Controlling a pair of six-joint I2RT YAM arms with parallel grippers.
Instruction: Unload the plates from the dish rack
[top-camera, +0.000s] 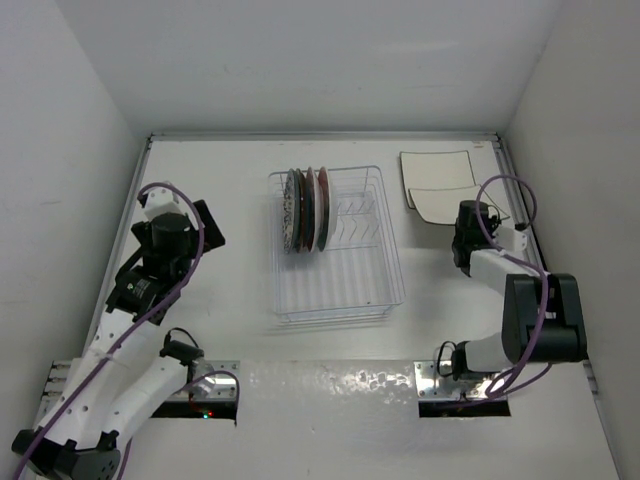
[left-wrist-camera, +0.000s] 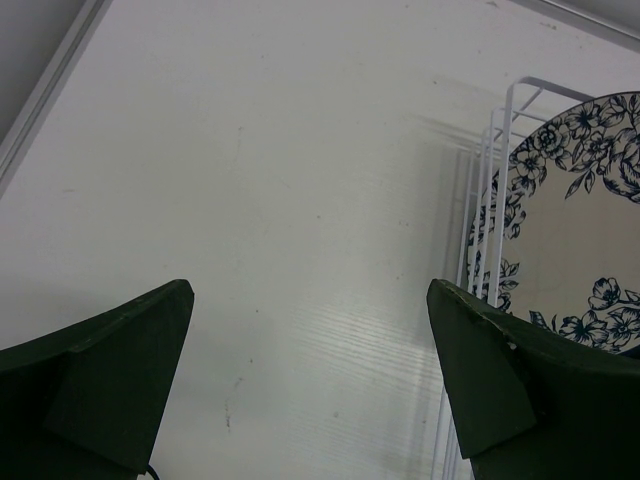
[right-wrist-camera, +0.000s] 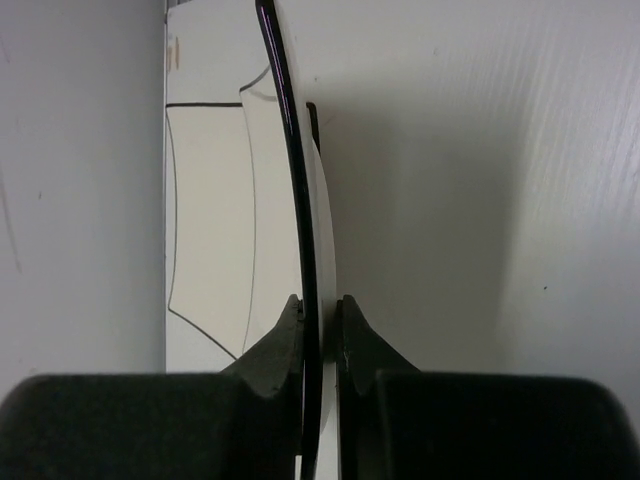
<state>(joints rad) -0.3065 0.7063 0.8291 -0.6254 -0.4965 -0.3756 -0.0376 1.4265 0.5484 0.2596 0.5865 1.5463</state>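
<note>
Between the right gripper's (right-wrist-camera: 320, 305) fingers (right-wrist-camera: 280, 345): the near edge of a square white plate (right-wrist-camera: 312, 240), dark on its back, clenched tight and seen edge-on from the wrist; beyond those fingertips and to their left in the wrist view, a second square plate (right-wrist-camera: 205, 220) lying flat on the table (right-wrist-camera: 480, 200); from above, the held plate overlaps the flat one's near edge, contact between them unclear; left gripper (left-wrist-camera: 310, 290) released, jaws wide apart, hovering over bare table; ahead of it and to its right, the dish rack (left-wrist-camera: 500, 130), a white floral plate (left-wrist-camera: 570, 250) standing upright at the end nearest that gripper; top view shows several round plates (top-camera: 305, 210) on edge, close together, at that same end of the rack.
</note>
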